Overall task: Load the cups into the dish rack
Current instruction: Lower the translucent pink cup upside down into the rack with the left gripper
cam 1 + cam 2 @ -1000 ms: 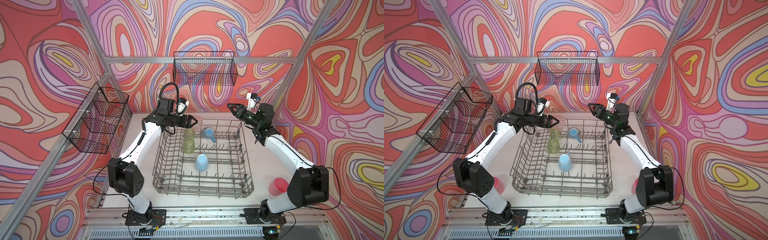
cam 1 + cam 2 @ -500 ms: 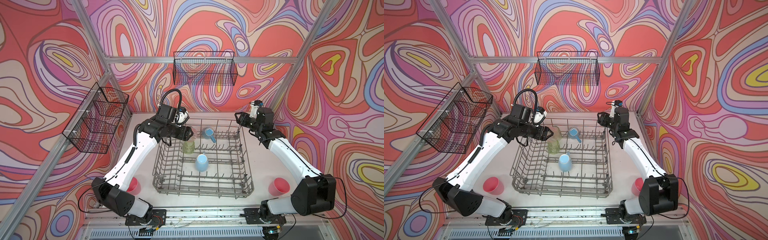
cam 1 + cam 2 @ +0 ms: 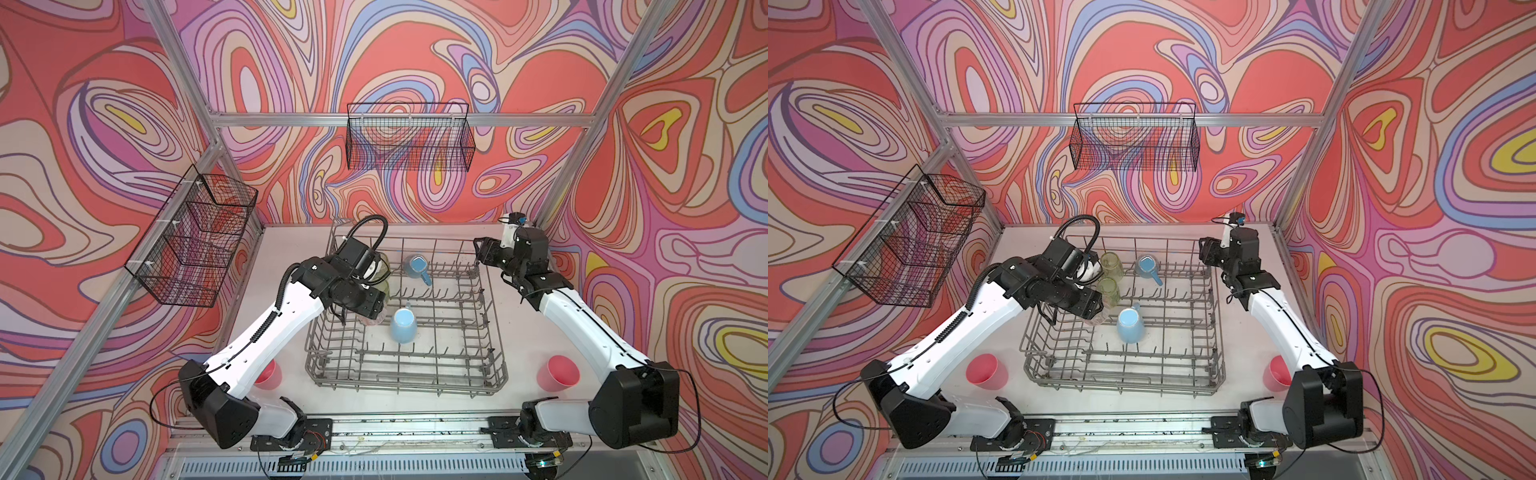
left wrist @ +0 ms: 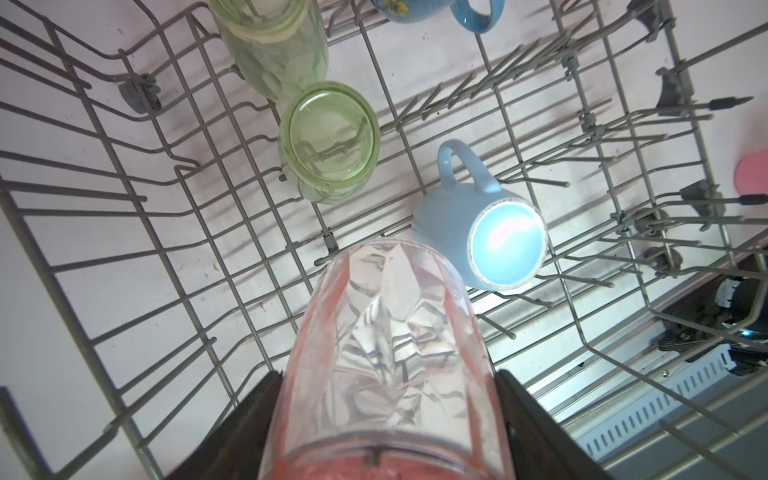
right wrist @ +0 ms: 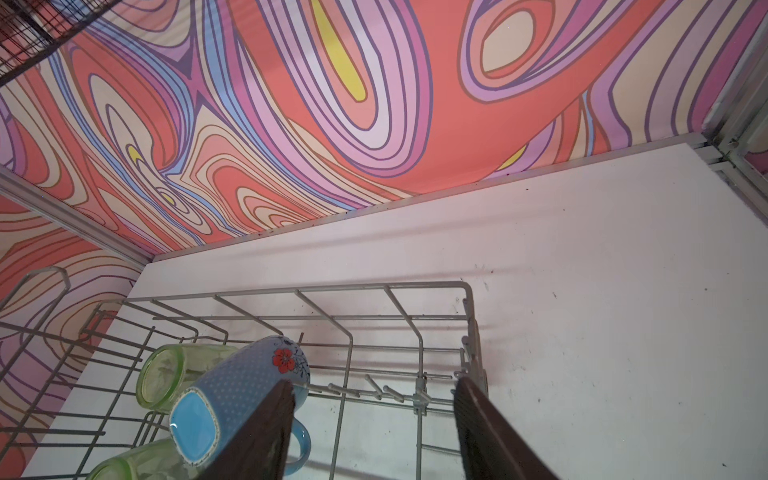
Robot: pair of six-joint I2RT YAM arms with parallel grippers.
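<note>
Your left gripper [image 3: 1095, 312] reaches into the dish rack [image 3: 1121, 384] with the translucent pink tumbler [image 3: 1100, 321] at its tip, just beside a yellow-green tumbler [image 3: 1109, 289] and a blue mug [image 3: 1131, 325]. Your right gripper [image 3: 1203, 251] hangs over the rack's far right corner. One opaque pink cup [image 3: 987, 371] stands on the table left of the rack, and a second pink cup [image 3: 1277, 372] stands to its right.

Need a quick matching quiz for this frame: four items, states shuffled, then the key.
Items:
1. translucent pink tumbler
2. blue mug in the middle of the dish rack
3. opaque pink cup beside the right arm
4. right gripper

States:
A. open, holding nothing, at the rack's far right corner
B. standing on the table, outside the rack
C. clamped in the left gripper, over the rack
D. base up, tilted, inside the rack

Pairs: 1-C, 2-D, 3-B, 4-A
</note>
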